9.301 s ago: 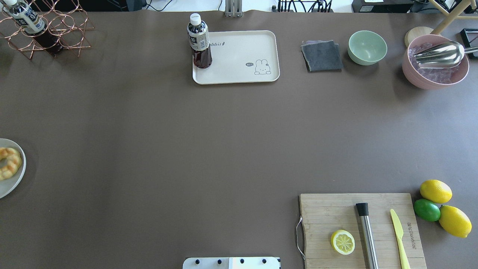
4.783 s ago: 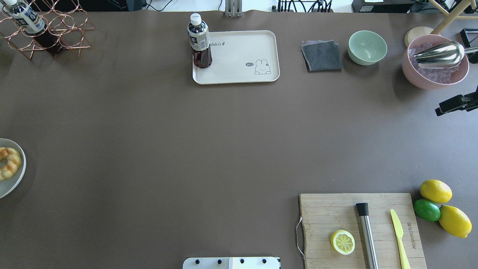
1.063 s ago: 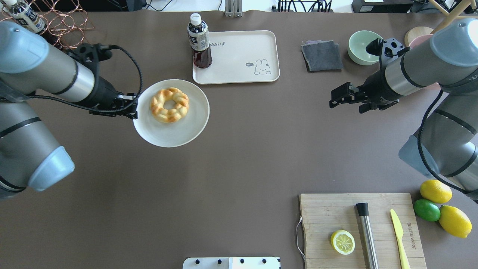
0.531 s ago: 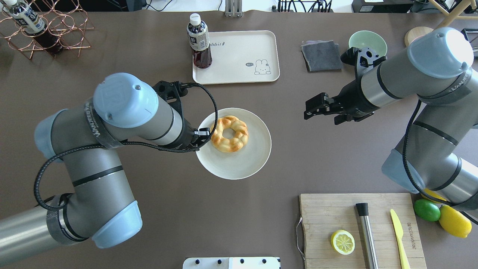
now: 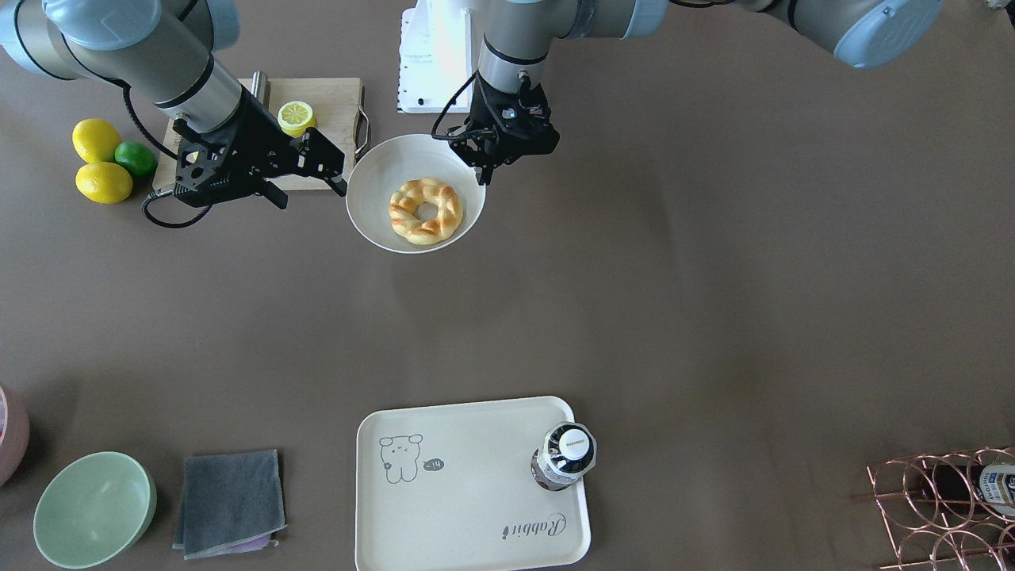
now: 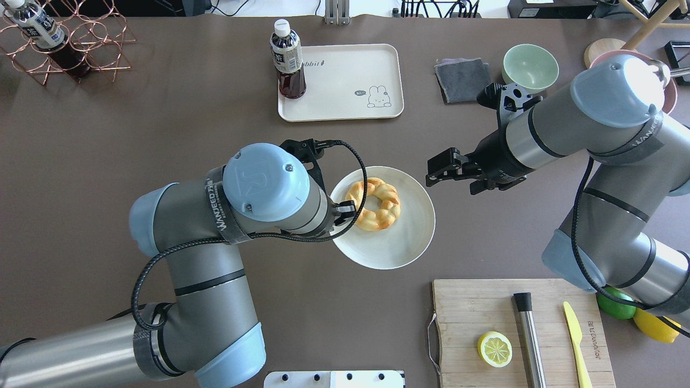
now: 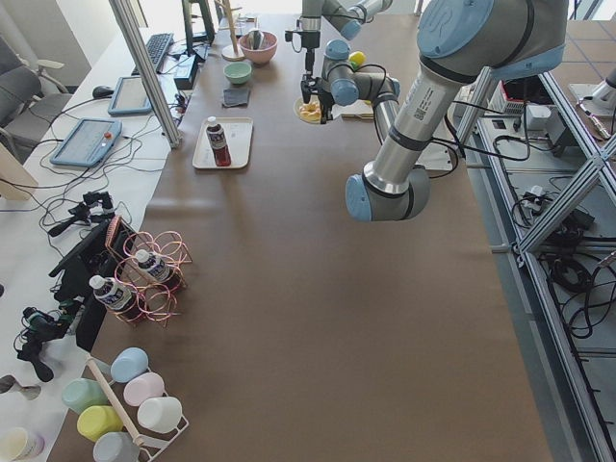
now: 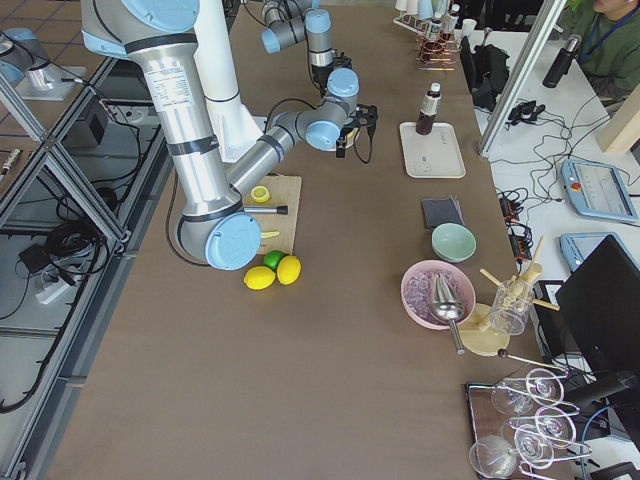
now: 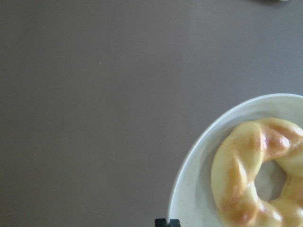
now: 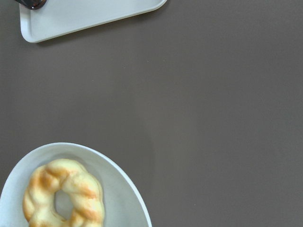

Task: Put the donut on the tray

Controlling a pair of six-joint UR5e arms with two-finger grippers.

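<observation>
Left arm (image 6: pixel 215 226) farther right, plate (image 6: pixel 401 250) at fingers (image 6: pixel 345 207).

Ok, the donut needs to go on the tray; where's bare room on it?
The tray is bare from the bottle in one corner, across its middle, to the rabbit drawing at the other end. Only the bottle's corner is crowded; the middle is widest.

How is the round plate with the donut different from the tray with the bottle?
The plate is round and plain; the tray is rectangular with a rabbit drawing. The plate carries the donut and is gripped at its rim by the left gripper; the tray lies on the table, holding a bottle. Both are pale.
</observation>
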